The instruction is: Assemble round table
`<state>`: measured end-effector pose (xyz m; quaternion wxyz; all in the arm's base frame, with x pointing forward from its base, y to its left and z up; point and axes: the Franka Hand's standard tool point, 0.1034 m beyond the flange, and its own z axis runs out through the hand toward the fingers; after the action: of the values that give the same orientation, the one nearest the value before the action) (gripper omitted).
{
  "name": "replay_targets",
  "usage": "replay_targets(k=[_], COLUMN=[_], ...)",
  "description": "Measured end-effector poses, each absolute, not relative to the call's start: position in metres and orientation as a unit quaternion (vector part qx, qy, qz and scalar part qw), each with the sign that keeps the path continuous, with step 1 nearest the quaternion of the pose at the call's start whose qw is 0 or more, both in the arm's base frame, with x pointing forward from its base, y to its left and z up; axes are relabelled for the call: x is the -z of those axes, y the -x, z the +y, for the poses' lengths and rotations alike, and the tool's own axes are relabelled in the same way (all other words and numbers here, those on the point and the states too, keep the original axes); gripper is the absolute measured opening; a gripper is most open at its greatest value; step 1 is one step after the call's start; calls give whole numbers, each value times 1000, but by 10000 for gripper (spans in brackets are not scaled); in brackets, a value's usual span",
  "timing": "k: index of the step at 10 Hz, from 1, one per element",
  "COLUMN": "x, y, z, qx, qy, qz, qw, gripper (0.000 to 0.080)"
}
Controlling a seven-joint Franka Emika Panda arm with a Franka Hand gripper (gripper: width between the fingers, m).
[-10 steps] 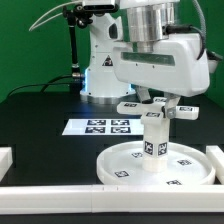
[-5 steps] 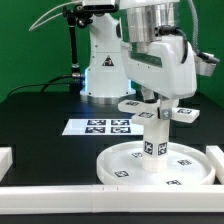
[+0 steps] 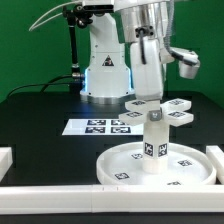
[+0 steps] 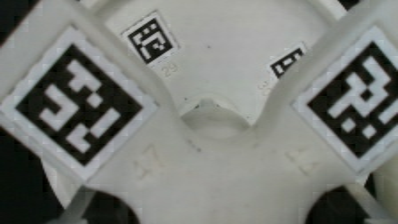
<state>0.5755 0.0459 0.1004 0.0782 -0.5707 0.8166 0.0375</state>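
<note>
The large round disc (image 3: 190,166) lies flat at the front of the exterior view's right. The short cylindrical leg (image 3: 153,141) stands upright on its middle. The cross-shaped base piece (image 3: 179,116) sits level on top of the leg, its tagged arms spread to both sides. My gripper (image 3: 150,97) comes straight down onto the middle of the cross and is shut on it. In the wrist view the cross-shaped base piece (image 4: 214,135) fills the picture, two large tags on its arms. My fingertips do not show clearly there.
The marker board (image 3: 104,126) lies flat behind and to the left of the disc. White border rails run along the front (image 3: 60,190), the left (image 3: 5,157) and the right (image 3: 215,155). The arm's own pedestal (image 3: 100,70) stands at the back.
My wrist has turned about its vertical axis above the leg, and the cross-shaped base piece has turned with it. The disc and leg have stayed in place.
</note>
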Motion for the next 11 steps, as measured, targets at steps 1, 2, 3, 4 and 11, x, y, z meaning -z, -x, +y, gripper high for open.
replay_targets(k=[1, 2, 3, 4, 11], x=[-100, -100, -100, -99, -129], y=[-576, -576, -576, -576, -583], z=[46, 45, 46, 47, 57], qx=[-39, -43, -45, -46, -53], qy=[532, 490, 476, 477, 523], qz=[842, 866, 874, 874, 844], qw=[84, 88, 88, 88, 106], gripper=[449, 449, 449, 449, 649])
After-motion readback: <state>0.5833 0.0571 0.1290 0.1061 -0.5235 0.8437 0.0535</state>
